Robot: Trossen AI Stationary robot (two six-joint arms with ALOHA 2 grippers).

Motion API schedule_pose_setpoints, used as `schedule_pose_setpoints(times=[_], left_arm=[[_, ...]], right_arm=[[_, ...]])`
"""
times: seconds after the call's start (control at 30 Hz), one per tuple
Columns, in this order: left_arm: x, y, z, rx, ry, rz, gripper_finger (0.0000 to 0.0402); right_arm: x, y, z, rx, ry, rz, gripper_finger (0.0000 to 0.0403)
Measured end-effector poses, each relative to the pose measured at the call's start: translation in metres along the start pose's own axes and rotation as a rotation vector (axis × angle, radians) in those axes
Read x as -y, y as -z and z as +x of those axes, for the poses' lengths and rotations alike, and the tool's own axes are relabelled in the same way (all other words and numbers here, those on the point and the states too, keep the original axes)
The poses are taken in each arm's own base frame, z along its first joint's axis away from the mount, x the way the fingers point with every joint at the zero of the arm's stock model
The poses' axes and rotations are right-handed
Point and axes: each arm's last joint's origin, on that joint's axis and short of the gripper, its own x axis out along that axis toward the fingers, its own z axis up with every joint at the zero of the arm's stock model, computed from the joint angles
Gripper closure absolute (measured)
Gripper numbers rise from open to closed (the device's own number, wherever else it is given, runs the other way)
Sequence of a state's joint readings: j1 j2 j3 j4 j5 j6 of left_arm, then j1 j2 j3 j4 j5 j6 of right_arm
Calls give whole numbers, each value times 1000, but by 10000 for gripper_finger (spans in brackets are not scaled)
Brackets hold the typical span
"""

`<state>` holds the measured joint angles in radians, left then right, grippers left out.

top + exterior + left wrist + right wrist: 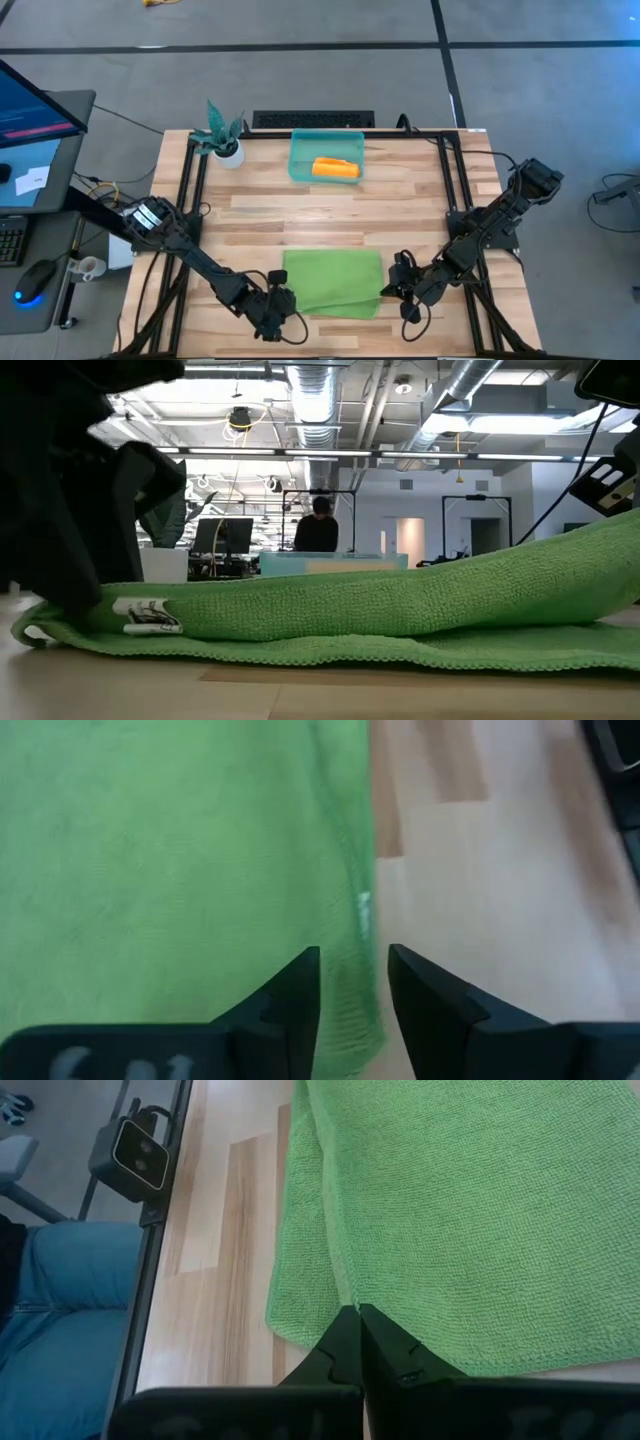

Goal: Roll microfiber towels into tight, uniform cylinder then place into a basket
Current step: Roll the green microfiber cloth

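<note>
The lime green towel [332, 283] lies folded at the table's near middle, its lower layer flat on the wood. The orange-yellow towel [336, 168] lies rolled in the teal basket [298, 150] at the far middle. My left gripper [283, 300] stands over the green towel's left edge [362, 910], fingers a narrow gap apart; I cannot tell if they touch it. My right gripper [393, 290] is shut on the towel's right edge. In the low view the towel's right part [590, 560] rises above its left part [60, 622]. My right gripper pinches the green towel's right edge [345, 1295] between its two shut fingers, near the near right corner. The fingers slant in from the table's right side. The upper layer is raised there, while the lower layer [295, 1295] stays on the table.
A small white pot with a teal plant [224, 140] stands at the far left. A black frame rail [455, 190] runs along the table's right side, another along the left. A camera block [140, 1152] sits at the near edge. A person's blue-clad legs [60, 1320] are beside the table.
</note>
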<state>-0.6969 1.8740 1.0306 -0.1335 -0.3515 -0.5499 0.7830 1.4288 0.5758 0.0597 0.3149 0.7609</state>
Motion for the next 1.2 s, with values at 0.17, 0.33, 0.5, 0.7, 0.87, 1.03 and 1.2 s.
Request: schedule_pose_setpoints(times=[0.17, 0.33, 0.5, 0.7, 0.87, 1.03, 1.2], left_arm=[[-2, 4, 5, -27, -16, -4, 300], [-2, 4, 6, -22, -36, -2, 314], [1, 2, 3, -12, -68, 39, 355], [10, -10, -12, -46, -186, 115, 397], [13, -24, -26, -76, -253, 153, 398], [12, -23, -27, -112, -264, 155, 400], [9, -19, -28, -145, -289, 139, 400]], right_arm=[[0, 0, 0, 0, 0, 0, 392], [0, 0, 0, 0, 0, 0, 392], [0, 0, 0, 0, 0, 1, 392], [-1, -1, 0, 10, -10, 4, 392], [-7, -2, -1, 38, -49, -21, 392], [-9, 2, 0, 28, -52, -13, 392], [-8, 10, 15, 7, -31, -16, 392]])
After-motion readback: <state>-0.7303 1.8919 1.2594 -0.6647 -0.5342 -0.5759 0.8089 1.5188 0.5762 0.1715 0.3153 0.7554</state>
